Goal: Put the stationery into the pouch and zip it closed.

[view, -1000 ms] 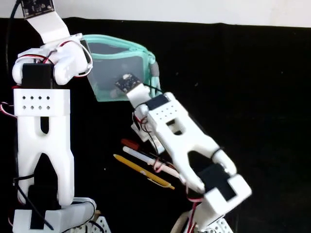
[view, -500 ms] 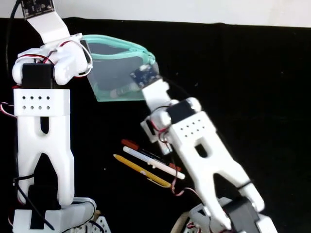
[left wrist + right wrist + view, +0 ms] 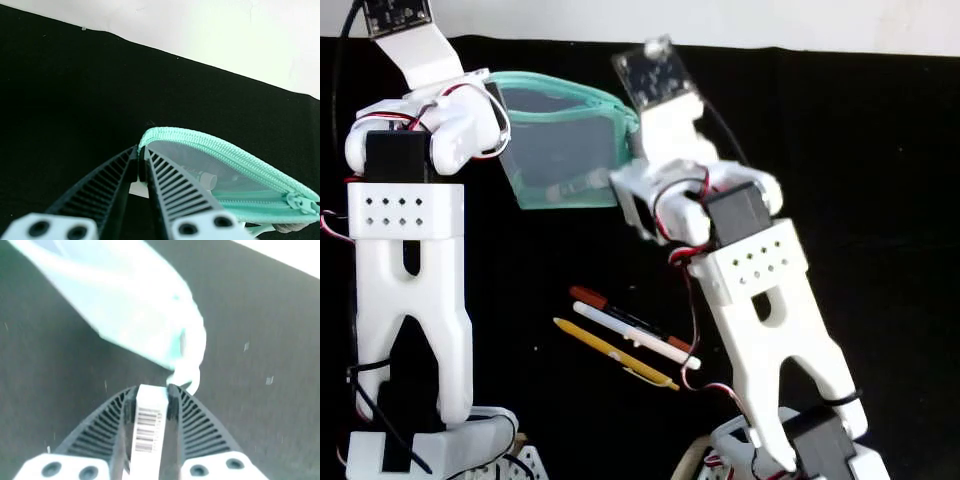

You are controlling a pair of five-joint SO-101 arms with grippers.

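Stationery awaiting loading, three pens (image 3: 620, 335), lies bunched on the near worktop (image 3: 860, 150), within easy reach for later picks. Farther back, my right end effector (image 3: 152, 389) is clamped on a white barcoded item (image 3: 148, 427), just beside the zip end of the pouch (image 3: 555, 150), I judge ready to drop in. At far left, the left end effector (image 3: 140, 155) pinches the rim, apparently propping the mouth open; one white pen (image 3: 575, 187) lies inside.
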